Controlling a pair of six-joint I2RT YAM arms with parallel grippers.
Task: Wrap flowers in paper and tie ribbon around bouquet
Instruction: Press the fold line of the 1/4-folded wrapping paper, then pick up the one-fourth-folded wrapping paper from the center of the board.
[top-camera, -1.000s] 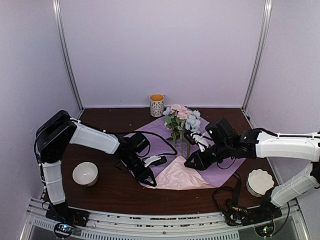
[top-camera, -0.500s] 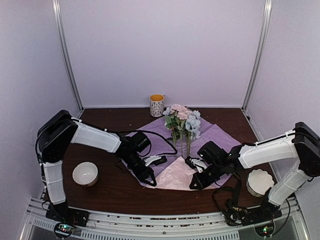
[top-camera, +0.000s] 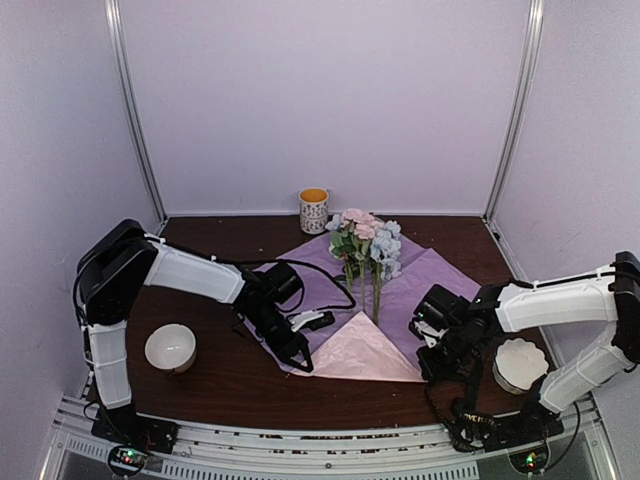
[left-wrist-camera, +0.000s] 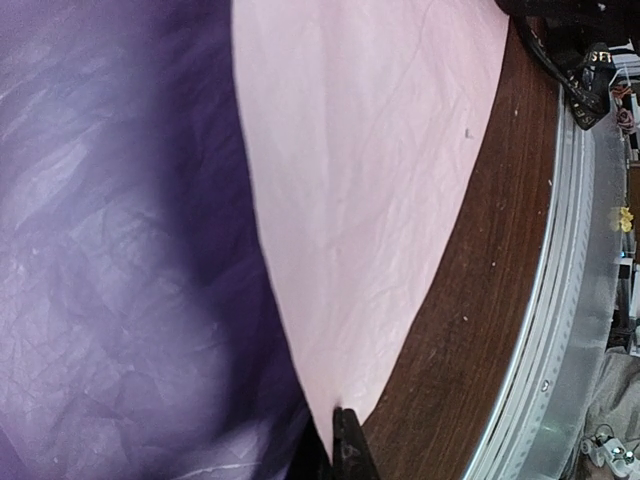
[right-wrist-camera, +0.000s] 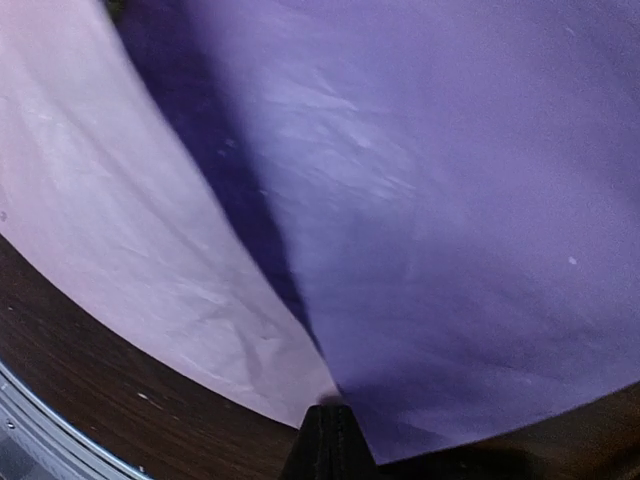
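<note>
We count one sheet of paper (top-camera: 440, 275) lying flat on the dark table (top-camera: 215, 240), set like a diamond with its lilac face up. Its near corner is folded back over the sheet, so a single pink triangle shows toward the arms. One bunch of flowers (top-camera: 365, 240) lies on the far half of the sheet. Its blooms are pink, white and pale blue, close to the far corner, and its thin green stems run down to the tip of the pink triangle.

We see two arms, one at each end of the fold. The left end effector (top-camera: 303, 366) sits at the fold's left corner. In its wrist view its dark fingers (left-wrist-camera: 345, 450) are together, and the pink and lilac faces narrow into them, so it is clamped on the paper. The right end effector (top-camera: 428, 372) sits at the fold's right corner. Its fingers (right-wrist-camera: 325, 440) are likewise pressed together where the pink edge meets the lilac sheet, pressing along the fold there.

Off the sheet we count three vessels:
- one patterned mug (top-camera: 314, 211) with a yellow inside, beyond the paper's far corner
- one white bowl (top-camera: 170, 347) to the left, near the left arm
- one white scalloped dish (top-camera: 521, 364) to the right, beside the right arm
</note>
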